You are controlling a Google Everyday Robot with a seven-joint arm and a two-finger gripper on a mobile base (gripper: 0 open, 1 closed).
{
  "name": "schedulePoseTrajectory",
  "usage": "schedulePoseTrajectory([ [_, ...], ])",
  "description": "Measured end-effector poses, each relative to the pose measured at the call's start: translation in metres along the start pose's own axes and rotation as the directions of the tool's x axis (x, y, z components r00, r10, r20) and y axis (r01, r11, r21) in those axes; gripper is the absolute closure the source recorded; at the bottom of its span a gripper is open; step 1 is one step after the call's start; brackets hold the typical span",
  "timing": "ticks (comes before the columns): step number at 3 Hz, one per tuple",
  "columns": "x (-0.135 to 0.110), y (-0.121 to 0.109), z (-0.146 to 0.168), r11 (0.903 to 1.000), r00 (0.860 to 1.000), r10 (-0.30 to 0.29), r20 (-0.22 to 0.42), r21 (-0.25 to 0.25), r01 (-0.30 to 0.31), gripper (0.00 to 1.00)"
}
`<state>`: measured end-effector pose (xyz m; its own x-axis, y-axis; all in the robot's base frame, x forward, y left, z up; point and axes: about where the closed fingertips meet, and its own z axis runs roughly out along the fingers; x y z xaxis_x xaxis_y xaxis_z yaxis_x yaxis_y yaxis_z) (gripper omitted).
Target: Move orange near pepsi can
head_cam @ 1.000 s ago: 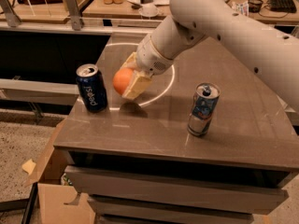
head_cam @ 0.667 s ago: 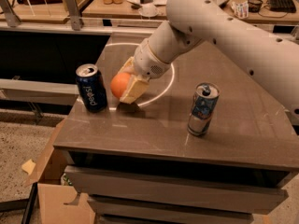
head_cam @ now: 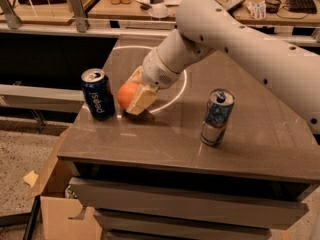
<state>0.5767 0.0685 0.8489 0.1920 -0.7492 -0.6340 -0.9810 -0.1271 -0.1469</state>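
The orange (head_cam: 127,94) is a round orange fruit low over the brown table (head_cam: 165,139), just right of the pepsi can (head_cam: 98,94). The pepsi can is dark blue with white lettering and a silver top, upright near the table's left edge. My gripper (head_cam: 134,93) reaches down from the white arm (head_cam: 240,39) and its cream fingers (head_cam: 142,100) are opening around the orange. One finger is in front of the fruit, the other behind it. A narrow gap separates the orange from the can.
A taller slim silver can with blue-red print (head_cam: 217,117) stands upright at the table's right middle. A cardboard box (head_cam: 60,209) sits on the floor at the lower left. A cluttered workbench (head_cam: 150,4) runs behind the table.
My gripper has carried the orange a little to the left and down, closer to the pepsi can. Both cans have not moved.
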Motion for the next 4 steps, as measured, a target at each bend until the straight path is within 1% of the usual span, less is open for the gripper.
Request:
schedulePoseTrajectory([
  [2,0.0033,-0.0037,0.0019,0.9998,1.0,0.02,0.0,0.005,-0.02,0.16],
  [3,0.0049,-0.0059,0.0004,0.9996,1.0,0.026,0.0,0.007,-0.026,0.0],
  [4,0.005,-0.0061,0.0002,0.9996,1.0,0.026,0.0,0.007,-0.026,0.0],
])
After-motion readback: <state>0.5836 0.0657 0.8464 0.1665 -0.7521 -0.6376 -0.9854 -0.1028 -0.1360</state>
